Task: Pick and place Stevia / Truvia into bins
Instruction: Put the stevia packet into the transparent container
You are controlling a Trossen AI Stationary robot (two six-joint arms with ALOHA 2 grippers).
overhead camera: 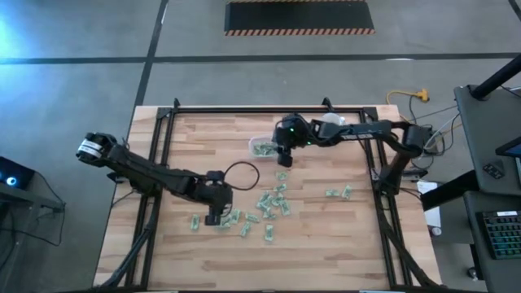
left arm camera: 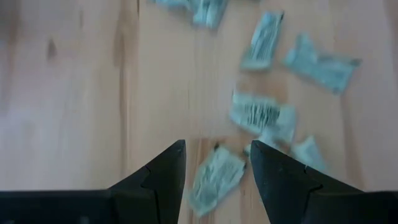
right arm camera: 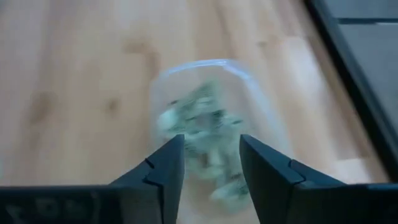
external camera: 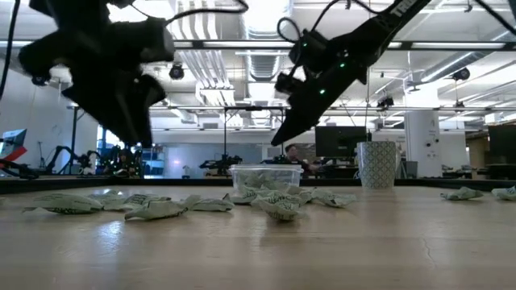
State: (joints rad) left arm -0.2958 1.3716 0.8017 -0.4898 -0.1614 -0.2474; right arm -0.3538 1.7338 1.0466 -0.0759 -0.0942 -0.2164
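Wooden counter point(overhead camera: 326, 236) carries everything: both arms, a loose scatter of packets, one clear container.

Right gripper point(right arm camera: 209, 163) hangs over the clear container point(right arm camera: 205, 112), fingers spread, nothing pinched between them. Container sits right under and just ahead of those fingers, green packets already inside. Risk: if the fingers drop any lower while spread they could catch the rim and shove or tip the container, spilling what's in it. It looks light, so probably slides easily.

Left gripper point(left arm camera: 216, 167) hovers low over the loose Stevia packets point(overhead camera: 273, 203), fingers apart, one packet point(left arm camera: 214, 180) lying between the tips, not gripped. Several more lie just beyond the tips, some touching or overlapping. Risks: closing could pinch two at once, or the flat packet could skid out sideways and leave an empty grip.

White cup point(external camera: 376, 164) stands beside the container; a drop released off-centre could land on the counter near it.
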